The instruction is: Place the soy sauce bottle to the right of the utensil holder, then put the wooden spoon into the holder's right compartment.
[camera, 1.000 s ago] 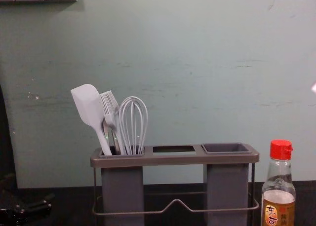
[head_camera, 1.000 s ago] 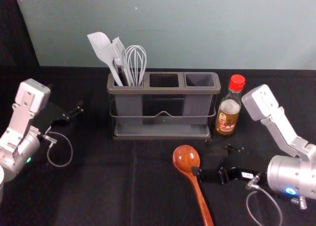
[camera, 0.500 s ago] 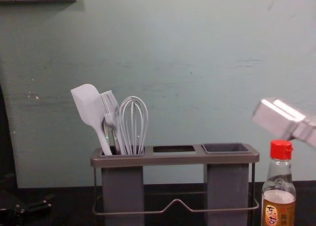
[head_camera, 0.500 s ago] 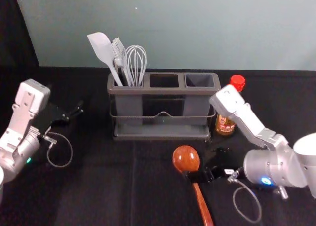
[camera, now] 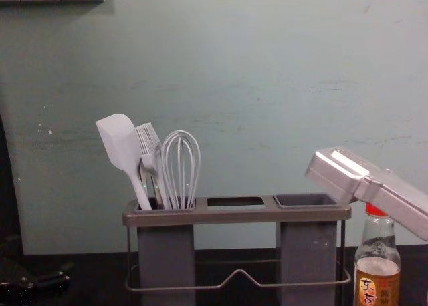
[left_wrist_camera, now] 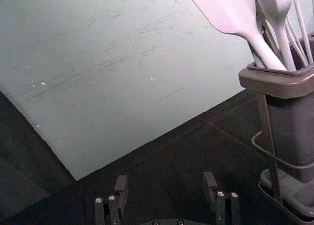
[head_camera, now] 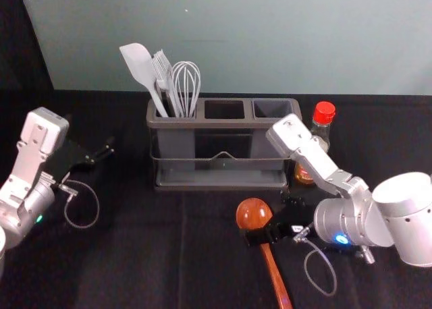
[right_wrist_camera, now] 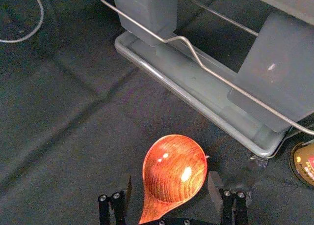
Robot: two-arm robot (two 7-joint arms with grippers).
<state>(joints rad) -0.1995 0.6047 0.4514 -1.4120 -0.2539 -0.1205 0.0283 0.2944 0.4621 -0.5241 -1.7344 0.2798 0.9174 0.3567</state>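
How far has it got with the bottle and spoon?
Roughly halfway. The soy sauce bottle already stands right of the utensil holder. The open right gripper is at the wooden spoon, apparently about to grasp it. Lifting it into the right compartment remains. The left gripper idles left, open.

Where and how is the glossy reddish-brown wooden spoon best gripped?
Probably by the neck, just behind its round bowl, from above, with the right hand closing from both sides. The spoon lies flat, bowl towards the grey utensil holder; the neck is slim, and this should leave the handle free to enter first.
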